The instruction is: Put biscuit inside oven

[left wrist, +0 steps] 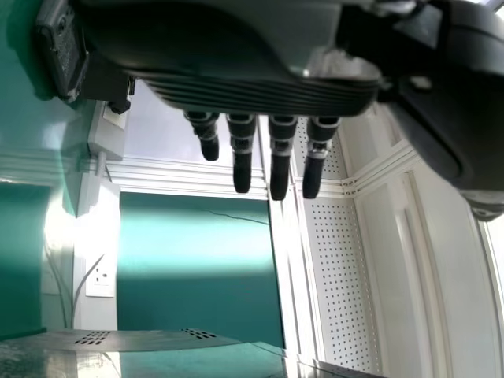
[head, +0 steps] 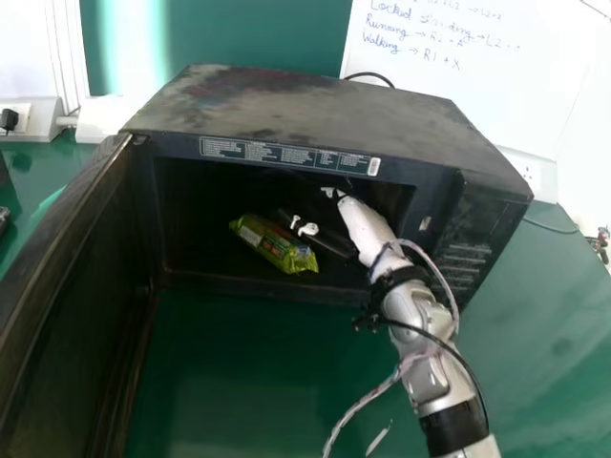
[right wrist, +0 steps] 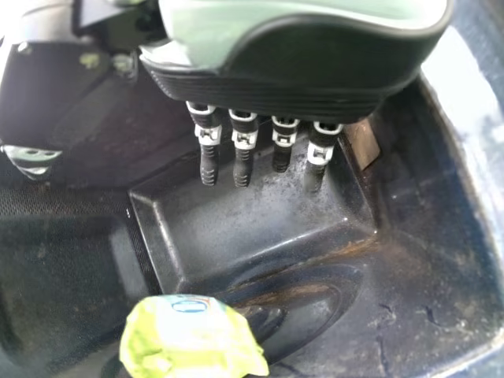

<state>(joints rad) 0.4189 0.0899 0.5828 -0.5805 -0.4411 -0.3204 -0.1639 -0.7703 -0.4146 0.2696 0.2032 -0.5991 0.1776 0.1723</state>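
Right arm (head: 420, 334): one, slanting forward and leftward through the opening of the oven (head: 315, 105). Right hand (head: 368, 229): one, inside the oven, opened wide, fingers straight, thumb apart from them. Left hand (left wrist: 236, 47): one, in the left wrist view, also wide, fingers straight. Biscuit packet (head: 272, 244): one, green, lying on the oven's floor, left of the right hand; long axis diagonal, from the oven's rear left to its front right. Door (head: 57, 286): one, swung open at the oven's left. Whiteboard (head: 525, 95): one, behind the oven
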